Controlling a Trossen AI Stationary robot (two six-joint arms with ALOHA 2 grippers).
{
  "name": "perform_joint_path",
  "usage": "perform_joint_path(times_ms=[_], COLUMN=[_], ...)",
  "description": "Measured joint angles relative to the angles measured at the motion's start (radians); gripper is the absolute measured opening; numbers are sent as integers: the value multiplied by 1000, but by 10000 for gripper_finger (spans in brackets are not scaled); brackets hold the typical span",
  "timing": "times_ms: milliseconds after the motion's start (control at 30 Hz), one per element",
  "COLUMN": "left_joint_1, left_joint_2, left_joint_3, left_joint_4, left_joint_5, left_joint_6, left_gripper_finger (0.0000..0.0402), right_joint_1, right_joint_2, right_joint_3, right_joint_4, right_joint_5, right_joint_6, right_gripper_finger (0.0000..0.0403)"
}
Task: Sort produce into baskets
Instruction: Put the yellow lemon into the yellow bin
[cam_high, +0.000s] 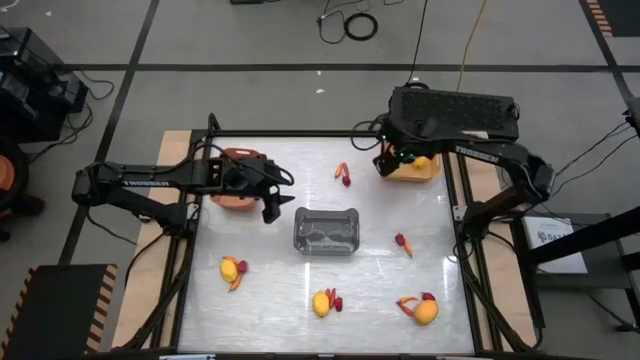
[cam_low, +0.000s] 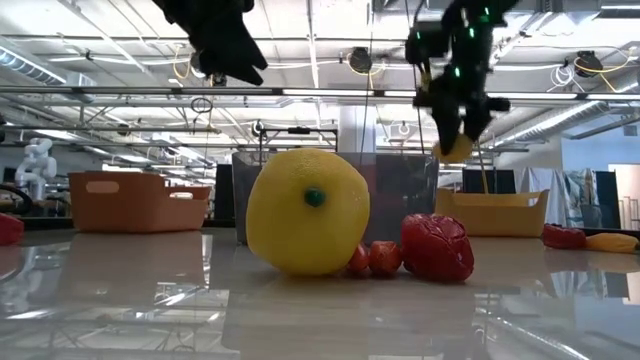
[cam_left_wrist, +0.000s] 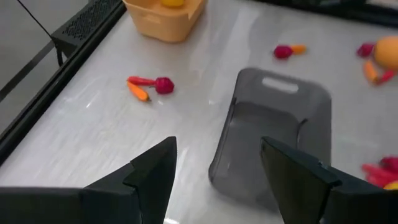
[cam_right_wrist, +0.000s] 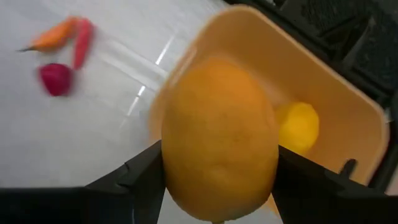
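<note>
Produce: small toy pieces scattered on my tabletop (cam_high: 250, 240) around the grey basket (cam_high: 326, 230), which I take as the landmark.
Held fruit: an orange-yellow fruit (cam_right_wrist: 219, 163) sits clamped between my right tool's fingers (cam_right_wrist: 140, 177), in the air over the yellow basket (cam_high: 412, 167), up and to the right of the grey basket in the high view.
Right tool (cam_high: 392, 160): closed on that fruit, raised above the tabletop; in the low view it hangs over the yellow basket's rim (cam_low: 492, 213).
Yellow basket contents: one yellow fruit (cam_right_wrist: 298, 127) already lies inside.
Left tool (cam_high: 274, 196): held wide with nothing in it, hovering just left of the grey basket; through its wrist camera the grey basket (cam_left_wrist: 273, 134) lies right ahead between my spread fingers (cam_left_wrist: 152, 177).
Terracotta basket (cam_high: 238, 190): left of the grey basket, partly under my left arm.
Above the grey basket: a red and orange cluster (cam_high: 343, 175), lying loose on the tabletop.
Right of the grey basket: a red berry with a carrot stick (cam_high: 404, 243).
Below it, left: a yellow fruit with red and orange bits (cam_high: 232, 269).
Below it, middle: a yellow fruit (cam_high: 321, 302) with red berries (cam_high: 336, 301) touching it; the low view shows this lemon (cam_low: 307, 211) close up.
Below it, right: an orange fruit (cam_high: 425, 311) with carrot and berry beside it.
</note>
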Motion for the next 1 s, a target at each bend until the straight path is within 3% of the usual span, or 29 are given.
perform_joint_path(times_ms=[300, 633, 833, 1000], left_joint_1=[0, -4, -71, -158], left_joint_2=[0, -6, -8, -29], left_joint_3=[0, 0, 0, 0], left_joint_4=[55, 31, -48, -158], left_joint_5=[-2, -8, -7, 11], left_joint_6=[-208, -417, -554, -635], left_gripper_finger=[238, 238, 238, 238], right_joint_1=[-129, -188, -183, -164], right_joint_2=[-2, -3, -4, -50], right_joint_3=[-209, -215, -188, -152], right_joint_4=[247, 220, 204, 196], right_joint_5=[-1, -4, -10, -146], right_joint_6=[-56, -187, -276, -278], right_gripper_finger=[241, 308, 323, 324])
